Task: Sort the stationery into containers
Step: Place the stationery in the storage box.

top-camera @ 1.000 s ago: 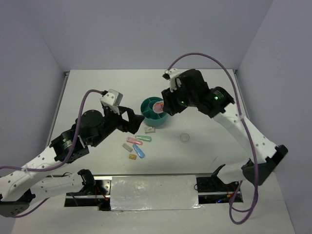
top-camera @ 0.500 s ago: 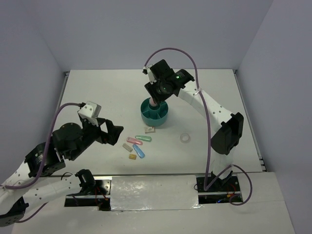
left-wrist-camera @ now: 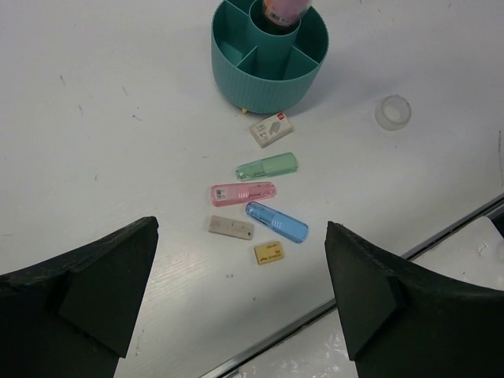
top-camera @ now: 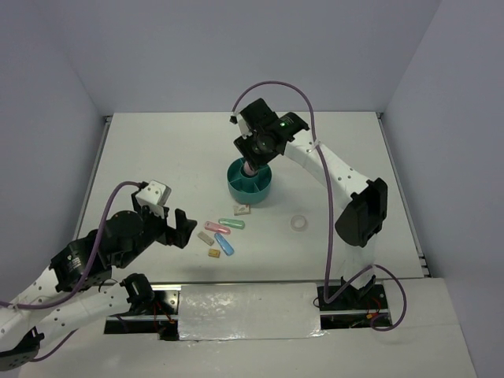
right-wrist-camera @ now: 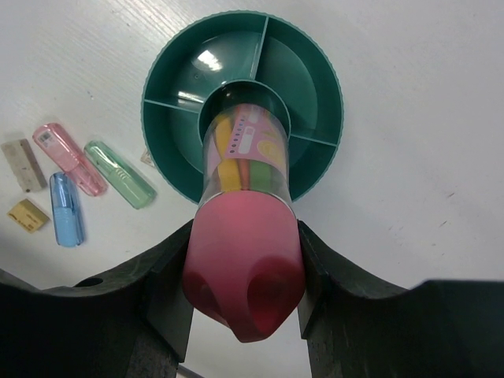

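Once the right jaws, clamped on the pink tube (right-wrist-camera: pixel 244 260), lowered it into the central cup of the organiser (right-wrist-camera: pixel 311 71), only release remained; the left jaws withdrew, apart.

Robot lab, white table (top-camera: pixel 157 142), plain walls (top-camera: pixel 236 47)

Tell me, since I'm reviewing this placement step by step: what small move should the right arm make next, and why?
Probably open the right gripper and let go. Its fingers clamp the cap of the pink-capped cylindrical plastic tube, whose lower end stands inside the central cup of the round teal plastic organiser, so a release should leave it stowed there.
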`<action>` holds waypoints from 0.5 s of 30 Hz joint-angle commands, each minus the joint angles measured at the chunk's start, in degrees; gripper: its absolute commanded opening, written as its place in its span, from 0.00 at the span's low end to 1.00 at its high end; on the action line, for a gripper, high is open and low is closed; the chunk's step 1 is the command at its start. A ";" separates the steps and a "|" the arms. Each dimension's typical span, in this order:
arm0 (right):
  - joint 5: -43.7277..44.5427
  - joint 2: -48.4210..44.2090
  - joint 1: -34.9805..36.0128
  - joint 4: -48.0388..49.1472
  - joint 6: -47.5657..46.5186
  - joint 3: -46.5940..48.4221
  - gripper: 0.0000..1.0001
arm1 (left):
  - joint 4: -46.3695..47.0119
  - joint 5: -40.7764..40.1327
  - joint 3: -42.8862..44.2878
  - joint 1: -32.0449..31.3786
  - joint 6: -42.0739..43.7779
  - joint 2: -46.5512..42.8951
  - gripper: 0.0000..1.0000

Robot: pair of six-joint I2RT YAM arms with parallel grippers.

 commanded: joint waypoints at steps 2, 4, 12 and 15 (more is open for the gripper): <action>-0.01 1.09 -0.38 -1.25 -0.95 1.84 0.00 | 2.30 0.01 0.26 -0.06 -0.44 -1.30 0.99; -0.62 0.65 -0.38 -0.90 -0.95 0.96 0.00 | 2.56 0.27 0.08 -0.06 -0.09 -1.74 0.99; -0.71 1.79 -0.38 -0.55 -0.95 1.39 0.21 | 2.65 0.45 -0.36 0.03 0.00 -2.62 0.99; -0.80 2.32 -0.46 -0.63 -0.87 2.71 0.38 | 2.65 0.27 -0.36 0.03 -0.17 -2.44 0.99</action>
